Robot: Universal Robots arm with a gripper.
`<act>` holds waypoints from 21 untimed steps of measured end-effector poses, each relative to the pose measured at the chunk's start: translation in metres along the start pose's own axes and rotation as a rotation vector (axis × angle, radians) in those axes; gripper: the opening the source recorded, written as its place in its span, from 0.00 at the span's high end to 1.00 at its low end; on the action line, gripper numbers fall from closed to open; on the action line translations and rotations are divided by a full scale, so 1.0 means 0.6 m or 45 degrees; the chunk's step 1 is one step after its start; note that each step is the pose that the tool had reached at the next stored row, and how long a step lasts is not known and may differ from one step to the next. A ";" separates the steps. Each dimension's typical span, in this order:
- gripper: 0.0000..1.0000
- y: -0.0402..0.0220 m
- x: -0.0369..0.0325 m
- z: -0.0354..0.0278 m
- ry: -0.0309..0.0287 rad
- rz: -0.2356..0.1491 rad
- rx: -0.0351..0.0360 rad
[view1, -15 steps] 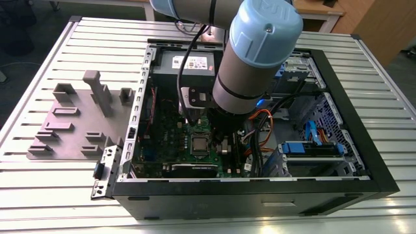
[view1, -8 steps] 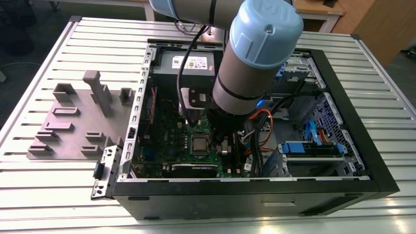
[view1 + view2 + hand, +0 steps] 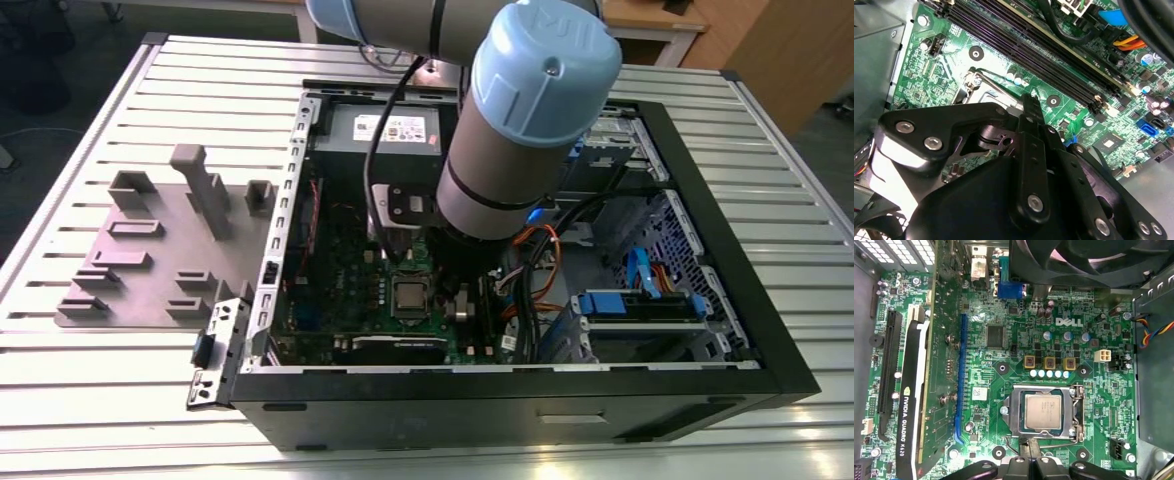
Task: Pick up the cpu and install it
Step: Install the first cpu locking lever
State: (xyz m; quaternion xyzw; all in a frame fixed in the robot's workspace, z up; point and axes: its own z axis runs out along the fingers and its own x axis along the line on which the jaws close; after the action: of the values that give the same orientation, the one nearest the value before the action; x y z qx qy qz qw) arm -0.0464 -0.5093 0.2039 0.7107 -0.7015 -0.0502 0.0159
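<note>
The small flat square cpu with its shiny silver-grey metal top (image 3: 1043,412) lay seated in the socket on the green motherboard (image 3: 1019,315), ringed by the hinged silver metal load frame (image 3: 1076,412), which looked folded down over the chip's edges rather than swung open. In the exterior view the same chip (image 3: 406,295) sat on the board inside the open black computer case (image 3: 747,330), towards the near side and on the exterior view's left of the arm's grey and pale-blue wrist (image 3: 514,150).

The black gripper (image 3: 1030,460) hung just above the board, its fingers drawn close together with nothing seen between them, so it carried no chip. In the first wrist view its tips stood just beside one edge of the socket, and the cpu lay directly ahead of them, close but apart. Being square, the chip offered no long axis; its edges ran parallel to the socket frame. In the second wrist view the gripper's black linkage (image 3: 1029,165) covered most of the socket. The case rested on a ribbed metal tabletop (image 3: 160,400).
</note>
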 end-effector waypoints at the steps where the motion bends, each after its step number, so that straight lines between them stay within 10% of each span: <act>1: 0.89 0.000 0.000 0.001 0.0000 -0.001 0.0000; 21: 0.89 -0.001 0.004 0.014 0.0031 -0.047 0.0142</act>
State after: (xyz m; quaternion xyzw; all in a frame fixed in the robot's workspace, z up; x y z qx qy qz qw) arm -0.0464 -0.5115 0.1956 0.7235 -0.6887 -0.0458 0.0119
